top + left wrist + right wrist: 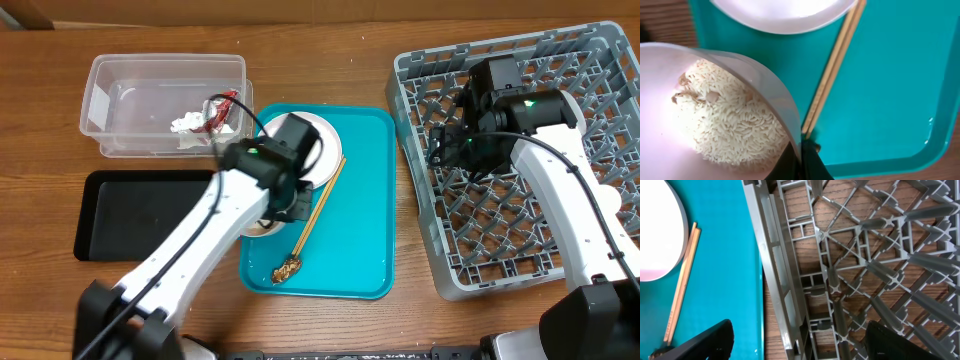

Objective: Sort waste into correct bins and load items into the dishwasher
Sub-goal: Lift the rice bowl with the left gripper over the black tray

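My left gripper [801, 160] is shut on the rim of a pale bowl [670, 75] that holds white rice [730, 125], over the teal tray [890, 75]. In the overhead view the left gripper [285, 205] hides most of the bowl [262, 226]. Wooden chopsticks [320, 200] and a white plate [328, 135] lie on the teal tray, with a brown food scrap [289, 268] near its front. The clear tub [110, 90] holds a napkin [188, 124] and a red-and-white wrapper [222, 108]. My right gripper [800, 340] is open and empty over the grey dish rack's left wall [790, 290].
The black tray [140, 215] lies left of the teal tray [365, 200], in front of the clear tub. The dish rack [412, 180] fills the right side, with white dishes partly showing in it. Bare wood table [320, 60] runs along the back.
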{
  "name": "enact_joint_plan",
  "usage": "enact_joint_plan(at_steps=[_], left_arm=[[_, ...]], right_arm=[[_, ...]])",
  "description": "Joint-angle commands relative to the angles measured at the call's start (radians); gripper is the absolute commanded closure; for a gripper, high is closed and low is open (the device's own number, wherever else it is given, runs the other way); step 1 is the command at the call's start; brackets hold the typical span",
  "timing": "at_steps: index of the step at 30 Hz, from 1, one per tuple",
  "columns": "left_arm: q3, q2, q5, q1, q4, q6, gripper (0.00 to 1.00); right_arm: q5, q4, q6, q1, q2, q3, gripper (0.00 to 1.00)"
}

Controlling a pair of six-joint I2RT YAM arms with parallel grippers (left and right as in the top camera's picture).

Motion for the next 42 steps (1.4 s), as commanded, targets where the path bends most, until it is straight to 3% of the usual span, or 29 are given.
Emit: enact_joint_plan(at_steps=[1,6,16,27,42], left_arm=[[0.028,-0.096,-0.031,0.100,-0.033,-0.020,0.96],[0.027,-0.144,0.061,0.278,-0.045,0.064,0.96],[0.005,-0.108,0.528,0.692,-0.024,0.344,0.96],[-0.108,0.077,1.067,1.001,0.022,0.620,0.96],[-0.137,0.274,1.300,1.184,-0.066,0.796,0.96]], right_arm=[[0.000,0.002,-0.002,-0.001,0.001,0.005,0.14],[0.000,0.001,-0.002,-0.001,0.001,0.005,0.14],[0.000,-0.006,-0.002,-0.001,0.001,0.005,0.14],[0.000,-0.006,-0.002,-0.001,0.001,0.005,0.14],[0.000,-0.006,-0.002,-0.001,0.001,0.005,0.14]])
